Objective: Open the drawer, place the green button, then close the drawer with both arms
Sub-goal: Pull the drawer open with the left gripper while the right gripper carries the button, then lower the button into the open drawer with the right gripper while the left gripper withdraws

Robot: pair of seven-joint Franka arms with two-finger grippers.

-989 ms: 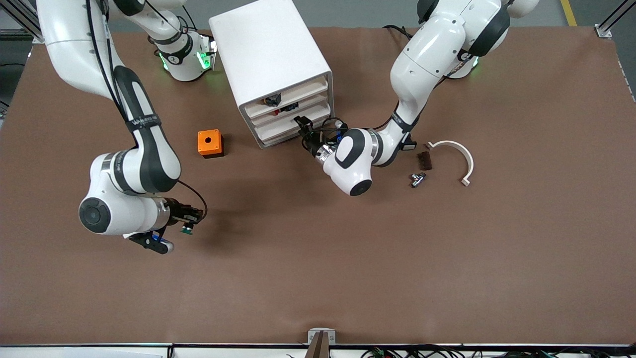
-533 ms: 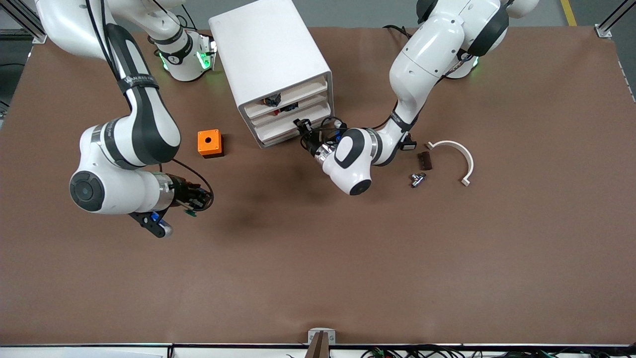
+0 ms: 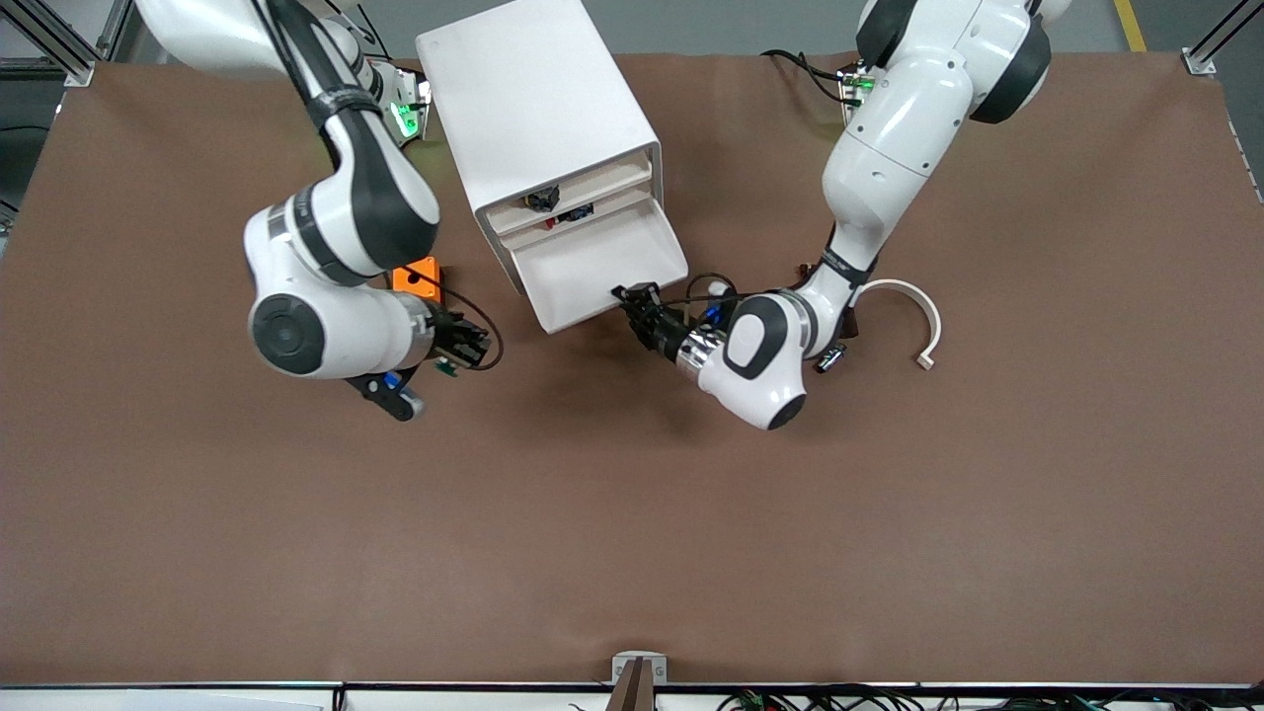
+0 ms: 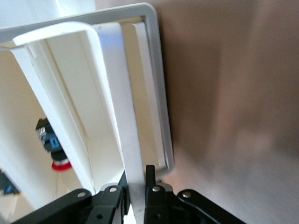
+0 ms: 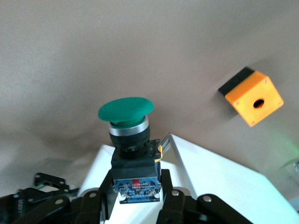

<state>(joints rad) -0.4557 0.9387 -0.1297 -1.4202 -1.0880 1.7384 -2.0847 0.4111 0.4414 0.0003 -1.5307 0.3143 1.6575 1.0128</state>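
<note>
Right gripper (image 3: 464,346), over bare tabletop (image 3: 632,533) beside the orange box (image 3: 419,276), jaws grasping the green-capped button (image 5: 126,112), plain only in its wrist view. Left gripper (image 3: 640,299) jaws clamp the pulled-out drawer (image 3: 602,262) lip (image 4: 135,158).

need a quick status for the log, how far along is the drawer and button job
Done: the drawer is pulled out, the left gripper clamped on its front lip. In hand: the right gripper holds the button over the table beside the cabinet. Left: putting the button in, then closing.
</note>
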